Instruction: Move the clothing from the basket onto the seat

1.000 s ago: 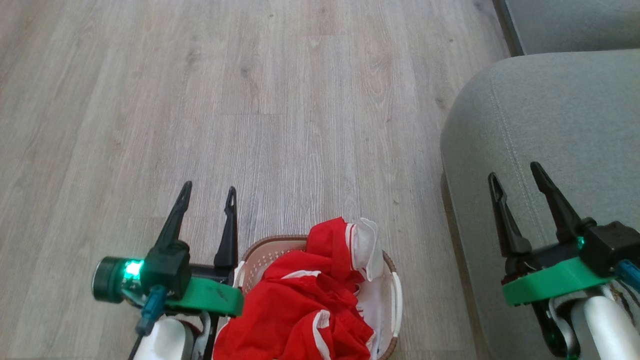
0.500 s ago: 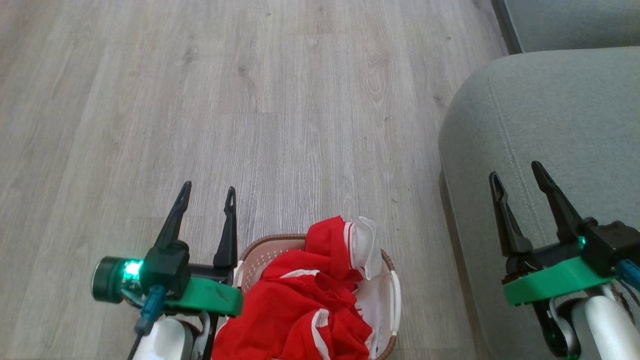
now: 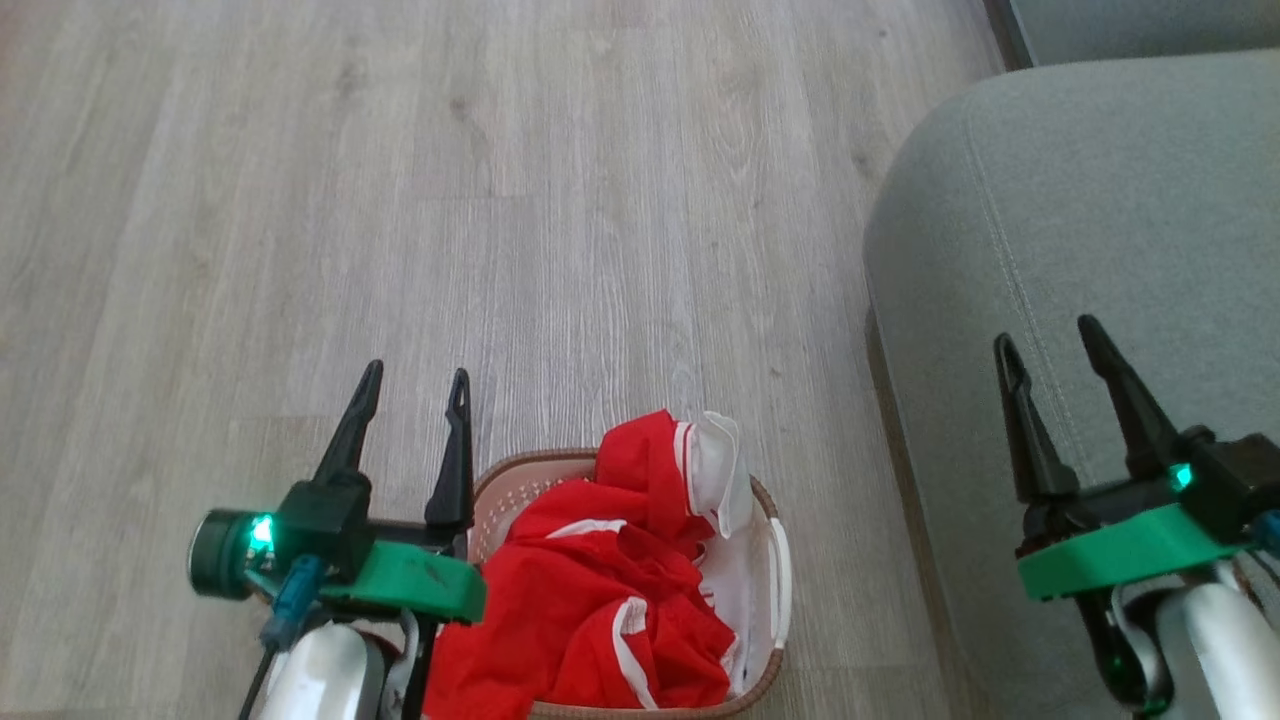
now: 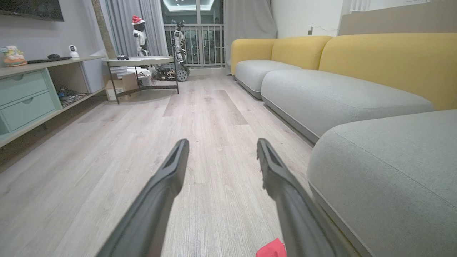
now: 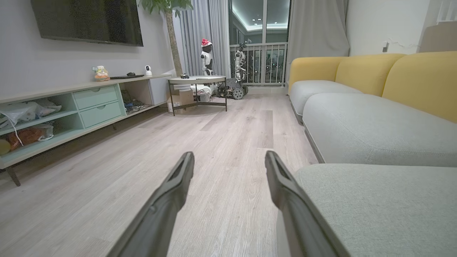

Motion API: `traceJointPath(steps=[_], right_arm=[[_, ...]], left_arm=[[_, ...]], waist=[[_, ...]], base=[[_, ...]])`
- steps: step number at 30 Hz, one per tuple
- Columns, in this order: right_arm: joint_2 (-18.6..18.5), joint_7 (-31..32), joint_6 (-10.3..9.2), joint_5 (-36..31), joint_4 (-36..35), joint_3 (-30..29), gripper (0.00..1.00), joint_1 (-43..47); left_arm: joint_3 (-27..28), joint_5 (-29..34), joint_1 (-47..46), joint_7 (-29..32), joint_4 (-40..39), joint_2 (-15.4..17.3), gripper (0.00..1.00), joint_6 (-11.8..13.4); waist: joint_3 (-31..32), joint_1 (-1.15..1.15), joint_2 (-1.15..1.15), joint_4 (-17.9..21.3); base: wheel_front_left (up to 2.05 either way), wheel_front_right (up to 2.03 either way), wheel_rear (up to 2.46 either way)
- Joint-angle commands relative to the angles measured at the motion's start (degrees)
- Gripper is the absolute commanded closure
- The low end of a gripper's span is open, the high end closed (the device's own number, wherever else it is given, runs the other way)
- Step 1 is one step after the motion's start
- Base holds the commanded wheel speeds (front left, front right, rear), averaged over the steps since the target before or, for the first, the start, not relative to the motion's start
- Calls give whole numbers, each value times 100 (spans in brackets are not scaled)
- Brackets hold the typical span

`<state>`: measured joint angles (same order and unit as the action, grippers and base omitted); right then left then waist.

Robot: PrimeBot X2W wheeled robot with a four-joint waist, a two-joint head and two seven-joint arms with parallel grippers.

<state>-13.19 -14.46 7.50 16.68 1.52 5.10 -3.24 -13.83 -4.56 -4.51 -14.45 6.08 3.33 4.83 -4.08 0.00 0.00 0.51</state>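
Wood floor (image 3: pixel 500 200): ahead, bare planks
Seat (image 3: pixel 1100 200): beside right gripper (image 3: pixel 1045 330)
Basket (image 3: pixel 510 500): beside left gripper (image 3: pixel 417 370)
Jaws: both pairs apart, empty

Pale wood floor (image 3: pixel 500 200), mint sideboard (image 5: pixel 96 101), grey curtains (image 5: pixel 317 28)

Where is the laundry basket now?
In the head view the laundry basket stands on the wooden floor at the bottom centre, right of the left gripper and left of the grey-green seat, holding red clothing.

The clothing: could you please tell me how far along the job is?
Done: nothing; the clothing lies heaped in the basket, none on the visible seat. In hand: nothing; left gripper and right gripper hang open, empty. Left: moving all of it.
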Motion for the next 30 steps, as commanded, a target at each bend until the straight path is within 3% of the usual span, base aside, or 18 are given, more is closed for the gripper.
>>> traceJointPath(steps=[1,18,30], right_arm=[[-172,-53,-1,69,-167,58,0,-324],[-486,-54,-1,572,-267,117,0,-779],[-695,-54,-1,842,-477,14,0,-1181]], left_arm=[[215,-46,-335,-55,-101,-4,0,-26],[-97,-401,-992,-55,890,-44,0,76],[-480,-852,-1801,-55,2337,-45,0,155]], waist=[[-94,0,0,47],[-1101,0,0,392],[-1992,0,0,615]], base=[[0,0,0],[0,0,0],[0,0,0]])
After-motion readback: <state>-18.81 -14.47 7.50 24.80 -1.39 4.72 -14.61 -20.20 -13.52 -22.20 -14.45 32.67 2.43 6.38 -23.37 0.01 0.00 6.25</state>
